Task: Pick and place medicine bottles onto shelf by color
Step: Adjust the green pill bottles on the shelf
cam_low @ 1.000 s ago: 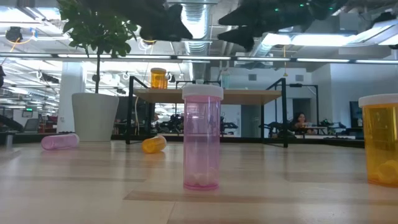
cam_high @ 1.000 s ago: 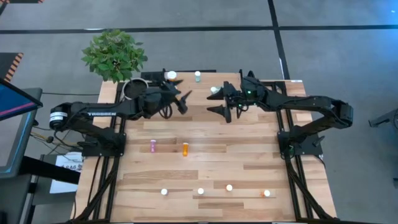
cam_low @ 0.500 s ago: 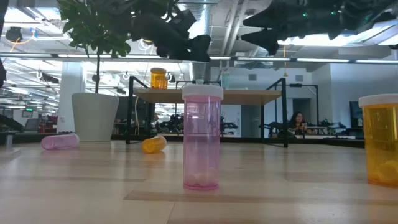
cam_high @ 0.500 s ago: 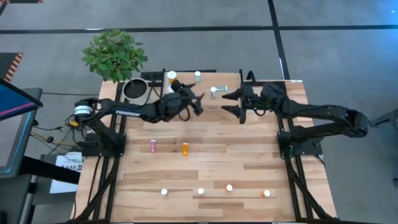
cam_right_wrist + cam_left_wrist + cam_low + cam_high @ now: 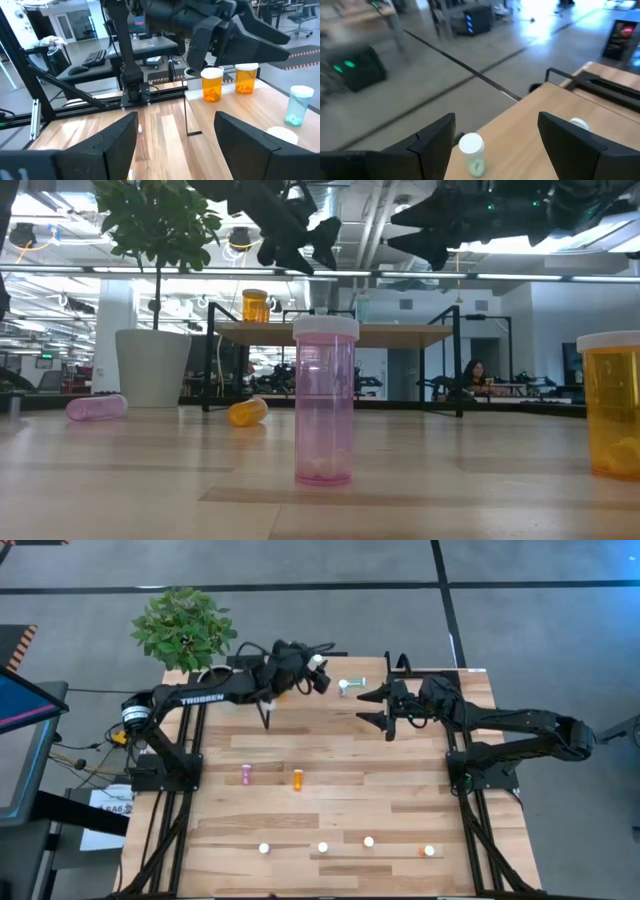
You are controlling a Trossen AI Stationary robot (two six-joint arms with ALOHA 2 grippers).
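Scene: two dark arms reach over the shelf (image 5: 400, 675) at the far edge of the bench (image 5: 340, 795), beside a potted plant (image 5: 183, 628).

Left end effector (image 5: 318, 676): raised above the shelf's plant-side half, fingers spread well apart with nothing between them.

Right end effector (image 5: 372, 706): just off the shelf's near edge, on the side away from the plant, jaws part open and holding nothing.

Task's thing: a pale teal bottle (image 5: 472, 154) stands upright on the shelf, long axis vertical, white cap up.

Key relation: in the left wrist view the teal bottle sits ahead of the left end effector, close against the inner side of one finger rather than centred in the gap. The left arm looks the nearer one.

Other bottles on the shelf: two orange bottles (image 5: 212, 85) stand side by side nearer the plant; a bottle lying on its side (image 5: 347, 687) rests toward the right arm.

Off the shelf: a pink bottle (image 5: 246, 773) and an orange bottle (image 5: 297, 778) lie on the open bench well short of the shelf; four more stand near the bench's front edge.

View differences: the right wrist view shows the shelf bottles upright and their colours; the high view hides most of them under the left arm. The low view shows both end effectors hanging well above the shelf top.
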